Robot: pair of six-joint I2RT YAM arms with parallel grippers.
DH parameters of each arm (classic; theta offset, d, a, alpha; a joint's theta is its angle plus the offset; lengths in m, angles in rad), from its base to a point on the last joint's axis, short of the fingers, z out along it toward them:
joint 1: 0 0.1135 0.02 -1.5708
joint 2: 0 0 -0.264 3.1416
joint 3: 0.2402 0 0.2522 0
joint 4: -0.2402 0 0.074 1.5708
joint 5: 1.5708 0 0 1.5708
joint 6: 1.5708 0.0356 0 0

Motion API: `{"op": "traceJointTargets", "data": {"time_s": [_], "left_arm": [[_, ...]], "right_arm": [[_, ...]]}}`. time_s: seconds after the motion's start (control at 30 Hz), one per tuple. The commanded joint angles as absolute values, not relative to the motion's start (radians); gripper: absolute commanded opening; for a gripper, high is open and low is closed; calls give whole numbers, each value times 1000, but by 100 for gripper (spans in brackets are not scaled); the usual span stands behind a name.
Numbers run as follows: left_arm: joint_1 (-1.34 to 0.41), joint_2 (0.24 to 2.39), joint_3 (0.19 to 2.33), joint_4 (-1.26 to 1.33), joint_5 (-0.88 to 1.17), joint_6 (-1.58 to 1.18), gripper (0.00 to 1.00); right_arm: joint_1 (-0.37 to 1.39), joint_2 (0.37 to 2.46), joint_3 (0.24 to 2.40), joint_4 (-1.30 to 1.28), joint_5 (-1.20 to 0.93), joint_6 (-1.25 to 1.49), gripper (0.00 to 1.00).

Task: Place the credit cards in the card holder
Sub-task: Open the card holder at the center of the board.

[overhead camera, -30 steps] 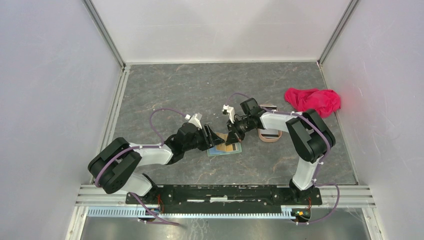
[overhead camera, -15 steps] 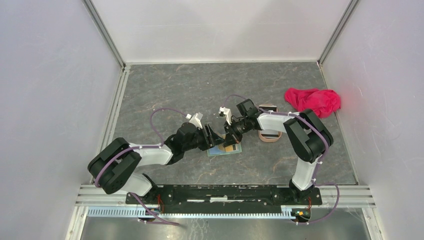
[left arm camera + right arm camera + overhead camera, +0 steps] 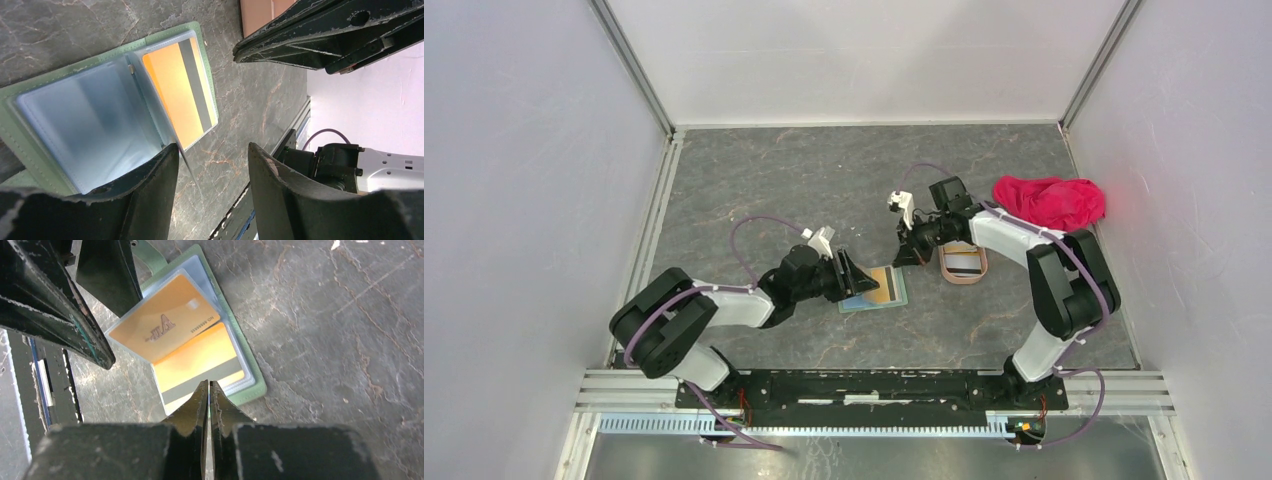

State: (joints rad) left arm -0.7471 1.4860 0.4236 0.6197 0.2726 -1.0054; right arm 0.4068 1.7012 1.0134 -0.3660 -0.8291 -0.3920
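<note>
The sage-green card holder (image 3: 894, 297) lies open on the table between the two arms. Its pale pockets hold an orange credit card with a dark stripe (image 3: 175, 95) (image 3: 200, 362). A second orange card with a printed logo (image 3: 162, 322) sits in a raised clear leaf. My left gripper (image 3: 852, 272) (image 3: 212, 150) is open at the holder's left side, and one finger props up that clear leaf. My right gripper (image 3: 911, 252) (image 3: 209, 383) hangs above and to the right of the holder, shut with nothing between its fingers. Another striped card (image 3: 962, 260) lies in the tray.
The pinkish-brown oblong tray (image 3: 962, 277) sits just right of the right gripper. A red-pink cloth (image 3: 1049, 200) lies at the back right near the wall. White walls with metal rails enclose the grey stone-patterned table.
My right gripper has pulled back from over the card holder, up and to the right toward the tray, and the striped orange card stays in the pocket. The left gripper has barely moved.
</note>
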Motion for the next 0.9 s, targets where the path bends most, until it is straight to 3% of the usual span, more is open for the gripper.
{"op": "traceJointTargets", "data": {"time_s": [0.0,0.87], "left_arm": [[-744,1526,477,695,310,-1008,59],[-785,1726,645,797,430,-996,64]], "right_arm": [[360,1655,1051,-425,-857,-477,8],[144,1504,1007,-474,-942,-592,14]]}}
